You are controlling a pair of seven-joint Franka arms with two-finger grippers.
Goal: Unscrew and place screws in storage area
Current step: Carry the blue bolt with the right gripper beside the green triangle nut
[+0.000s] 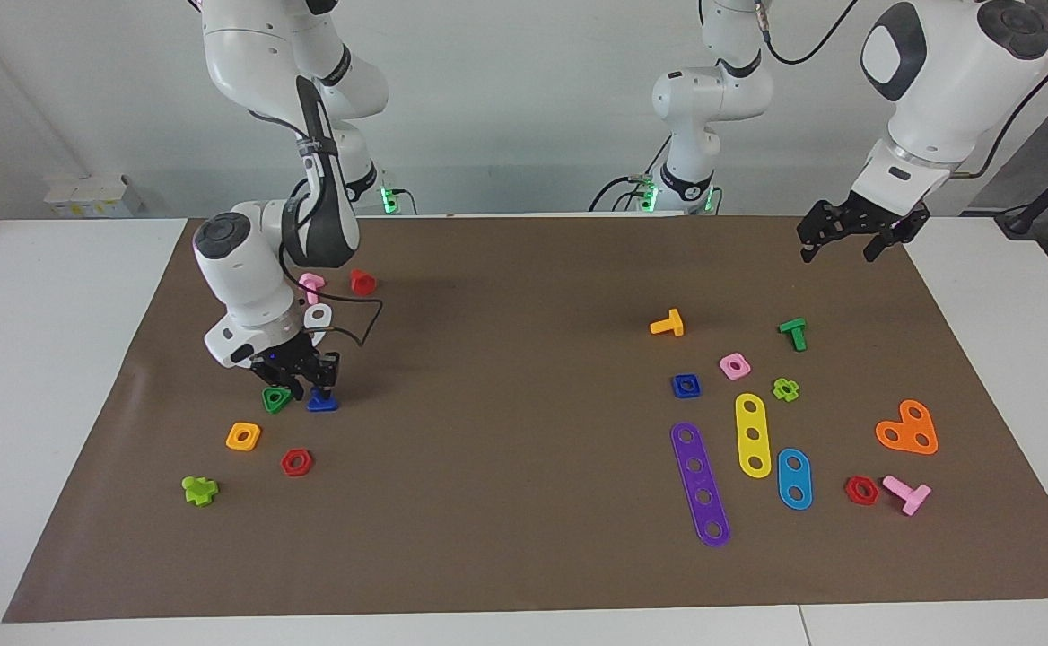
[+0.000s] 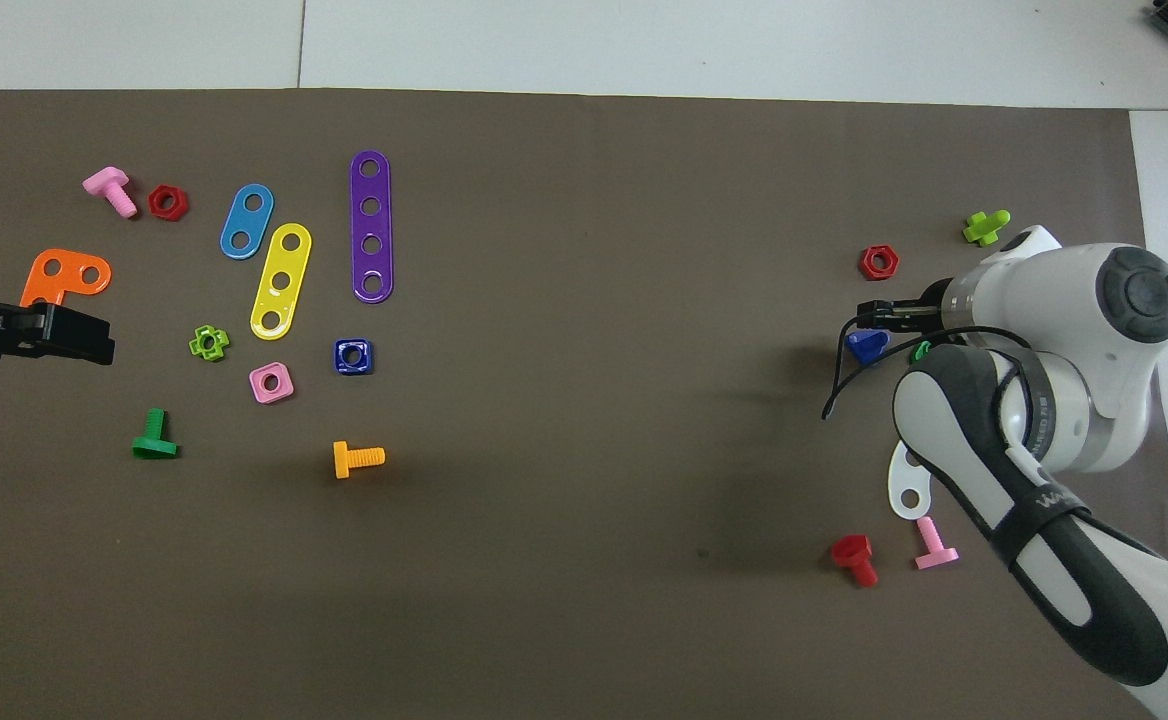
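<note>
The blue bolt (image 1: 322,403) lies on the brown mat beside the green triangle nut (image 1: 276,398), in the patch between the white holed strip (image 1: 318,316), the orange square nut (image 1: 243,436) and the red hexagon nut (image 1: 296,462). It also shows in the overhead view (image 2: 866,345), with its triangular head uncovered. My right gripper (image 1: 310,389) hangs open just above the bolt and the green nut, apart from the bolt. My left gripper (image 1: 851,240) waits open, raised over the mat's corner at the left arm's end.
A pink bolt (image 1: 310,285) and a red bolt (image 1: 362,282) lie nearer to the robots than the white strip. A lime cross piece (image 1: 200,490) lies farther out. The purple (image 1: 700,484), yellow (image 1: 753,434) and blue (image 1: 794,478) strips, nuts and bolts lie at the left arm's end.
</note>
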